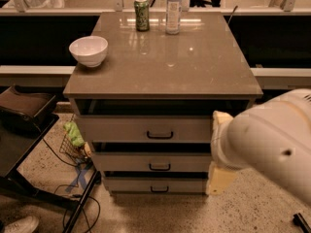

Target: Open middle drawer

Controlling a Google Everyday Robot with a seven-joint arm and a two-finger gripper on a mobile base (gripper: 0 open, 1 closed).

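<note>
at the right end of the drawer cabinet (165, 62), the gripper (221, 178) hung low at the end of the white arm (272, 140), its cream body overlapping the right ends of the drawer fronts. it was spread open. the middle drawer (131, 162) sat second of three, between the top drawer (121, 129) and the bottom drawer (131, 184). its dark loop handle (160, 167) stood apart from the gripper. on top: a white bowl (88, 50) at the left edge, a green can (142, 14) and a clear bottle (173, 6) at the far edge.

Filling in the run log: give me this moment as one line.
phase: pre-grasp | gripper: by right end of middle drawer | handle: untouched
</note>
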